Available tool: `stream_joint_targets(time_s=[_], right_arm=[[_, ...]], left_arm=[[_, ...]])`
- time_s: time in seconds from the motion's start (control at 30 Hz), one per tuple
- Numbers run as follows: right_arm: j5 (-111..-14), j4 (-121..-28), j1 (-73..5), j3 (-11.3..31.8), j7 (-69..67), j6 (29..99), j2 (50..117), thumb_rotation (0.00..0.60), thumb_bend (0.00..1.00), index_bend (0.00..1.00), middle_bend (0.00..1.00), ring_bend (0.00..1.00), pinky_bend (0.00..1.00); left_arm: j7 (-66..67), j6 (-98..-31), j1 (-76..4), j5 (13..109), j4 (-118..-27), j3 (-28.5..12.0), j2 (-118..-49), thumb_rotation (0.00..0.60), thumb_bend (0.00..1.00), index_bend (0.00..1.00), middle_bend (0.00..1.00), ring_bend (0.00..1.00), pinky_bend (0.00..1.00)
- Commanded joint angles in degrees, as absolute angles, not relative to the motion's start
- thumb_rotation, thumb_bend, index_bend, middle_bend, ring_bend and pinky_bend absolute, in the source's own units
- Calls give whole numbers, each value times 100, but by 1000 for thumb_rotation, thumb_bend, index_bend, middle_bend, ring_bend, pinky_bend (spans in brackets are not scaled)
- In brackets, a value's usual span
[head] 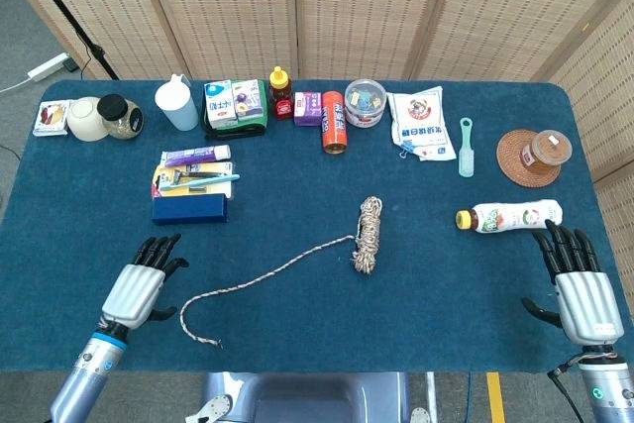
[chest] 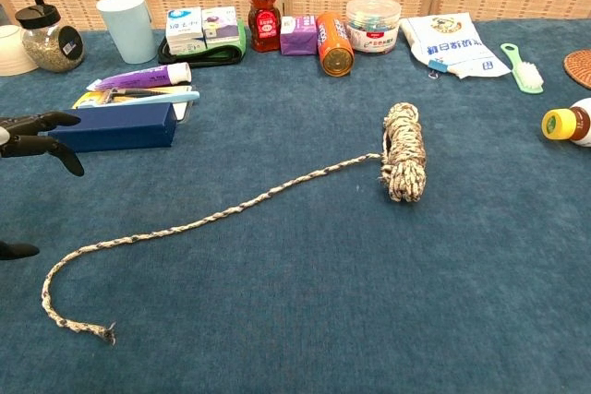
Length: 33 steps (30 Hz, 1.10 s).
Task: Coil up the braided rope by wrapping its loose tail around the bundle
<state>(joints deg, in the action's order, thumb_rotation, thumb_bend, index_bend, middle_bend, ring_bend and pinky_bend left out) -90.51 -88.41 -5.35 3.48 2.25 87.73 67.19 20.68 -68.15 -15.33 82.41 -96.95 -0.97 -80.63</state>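
At the lower left of the head view I have my left hand (head: 142, 284) flat over the cloth, fingers spread and nothing in it. I have it just left of the loose tail (head: 260, 280) because that free end is what I judge needs picking up first. In the chest view only its dark fingertips (chest: 42, 123) poke in at the left edge, in front of the blue box (chest: 113, 126).

The tail's frayed end (head: 211, 342) sits low and left of centre, hooks round in a small curve, then the strand runs up and to the right in a nearly straight diagonal to the bundle (head: 368, 234). So the tail's long axis climbs from lower left to the centre of the frame. The bundle lies at the middle of the table (head: 416, 304), its long axis running roughly top to bottom in the frame, tilted a little, with the tail leaving from its left side about halfway down. Nothing touches the rope yet, and I judge the wrapping has not begun.

Along the top edge stands a row of clutter well apart from the rope; I read it as simply out of the way.

At the lower right, my right hand (head: 578, 284) rests open and empty, fingers pointing up the frame toward the lying bottle (head: 510, 215), well apart from the bundle, waiting, I'd say, to steady it.
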Motion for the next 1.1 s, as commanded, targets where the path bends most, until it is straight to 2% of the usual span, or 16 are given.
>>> stream_joint_targets(time_s=[0.03, 0.3, 1.1], right_arm=[[-9050, -8837, -537, 343, 219, 8763, 6720, 600, 0, 0, 0, 0, 0], [-9028, -8849, -543, 346, 144, 8741, 6690, 600, 0, 0, 0, 0, 0], [-8924, -8913, -554, 354, 67, 8648, 6605, 600, 0, 0, 0, 0, 0]], left_arm=[[2235, -6688, -1622, 8095, -9737, -132, -8218, 600, 148, 344, 0, 0, 0], [2609, -6632, -1702, 7765, -9667, -182, -8575, 600, 207, 406, 0, 0, 0], [3027, -6768, -1843, 7460, -9157, -148, -9278, 600, 260, 448, 0, 0, 0]])
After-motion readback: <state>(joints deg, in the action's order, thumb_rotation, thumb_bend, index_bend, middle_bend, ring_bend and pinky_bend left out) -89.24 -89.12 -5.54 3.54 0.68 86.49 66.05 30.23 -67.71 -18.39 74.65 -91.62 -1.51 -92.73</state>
